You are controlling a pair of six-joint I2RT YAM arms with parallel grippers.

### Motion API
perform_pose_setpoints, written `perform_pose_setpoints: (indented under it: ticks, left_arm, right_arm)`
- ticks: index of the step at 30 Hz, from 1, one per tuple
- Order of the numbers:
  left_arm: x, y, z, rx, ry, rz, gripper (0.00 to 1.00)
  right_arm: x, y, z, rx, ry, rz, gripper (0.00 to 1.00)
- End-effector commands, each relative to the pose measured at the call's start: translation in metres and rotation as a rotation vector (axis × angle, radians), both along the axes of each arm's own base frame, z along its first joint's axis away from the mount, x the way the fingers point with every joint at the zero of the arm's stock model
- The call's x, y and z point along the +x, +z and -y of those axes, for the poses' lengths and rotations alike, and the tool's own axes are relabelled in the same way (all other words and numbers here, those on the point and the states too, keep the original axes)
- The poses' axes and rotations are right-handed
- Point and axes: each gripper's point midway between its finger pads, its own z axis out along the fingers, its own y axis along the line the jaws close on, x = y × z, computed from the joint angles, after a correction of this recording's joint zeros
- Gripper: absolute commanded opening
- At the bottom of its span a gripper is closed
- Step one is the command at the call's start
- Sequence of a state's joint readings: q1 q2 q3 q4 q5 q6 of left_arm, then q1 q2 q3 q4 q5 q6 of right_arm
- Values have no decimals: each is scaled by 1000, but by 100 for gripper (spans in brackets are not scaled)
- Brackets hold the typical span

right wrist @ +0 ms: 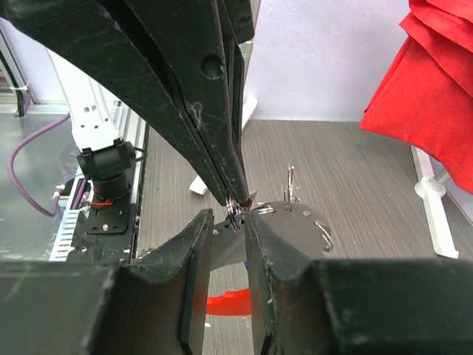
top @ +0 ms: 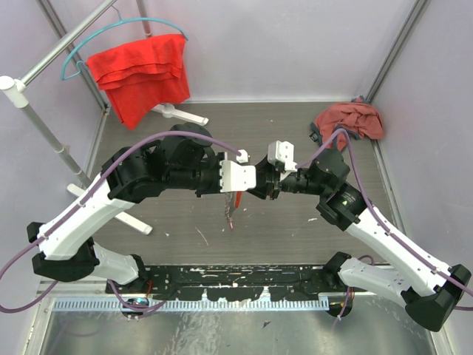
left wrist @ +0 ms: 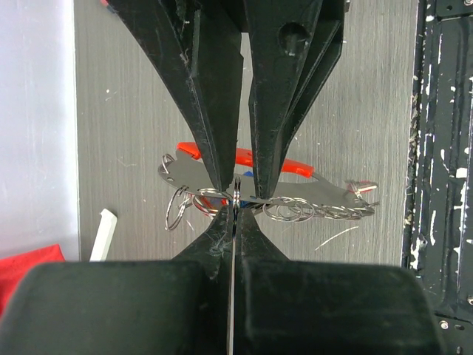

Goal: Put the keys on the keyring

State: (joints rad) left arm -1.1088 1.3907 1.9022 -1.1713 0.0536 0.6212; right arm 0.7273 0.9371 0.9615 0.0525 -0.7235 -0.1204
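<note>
Claws meet tip to tip above the table (left wrist: 126, 96). Left claw (left wrist: 233, 214) is clamped tight on a thin wire loop of the keyring (left wrist: 310, 211). Right claw (right wrist: 229, 225) faces it, fingers parted only narrowly and flanking the same loop; whether they press it cannot be told. Just beyond the tips, a flat grey metal piece and some split rings bunch beside the red tag (right wrist: 225, 302). Farther back, a red cloth (top: 140, 74) drapes a hanger.
</note>
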Motion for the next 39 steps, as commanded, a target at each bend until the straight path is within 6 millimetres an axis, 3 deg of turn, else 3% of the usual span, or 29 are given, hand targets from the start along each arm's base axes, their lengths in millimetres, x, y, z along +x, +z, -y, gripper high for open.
perform_pose_setpoints:
  ticks: [1, 8, 18, 24, 28, 33, 34, 39]
  left_arm:
    - [-4, 24, 4, -87, -29, 36, 0]
    - [-4, 24, 5, -88, -34, 35, 0]
    - [-5, 25, 6, -96, -38, 34, 0]
    - [-5, 25, 6, -100, -40, 34, 0]
    - [-2, 32, 6, -138, -20, 54, 1]
    - [2, 50, 7, -238, 5, 104, 29]
    - [-2, 62, 2, -288, 3, 122, 34]
    - [-13, 88, -2, -461, -22, 155, 45]
  right_arm:
    - [-6, 37, 1, 76, 17, 69, 29]
    - [-7, 39, 1, 81, 22, 71, 29]
    - [-5, 36, -1, 74, 26, 61, 20]
    - [-3, 36, -1, 70, 19, 57, 2]
    - [-1, 41, 1, 64, -5, 74, 1]
    - [1, 58, 6, 63, -36, 109, 1]
    - [0, 62, 7, 64, -35, 115, 1]
    - [-6, 84, 13, 92, -38, 154, 1]
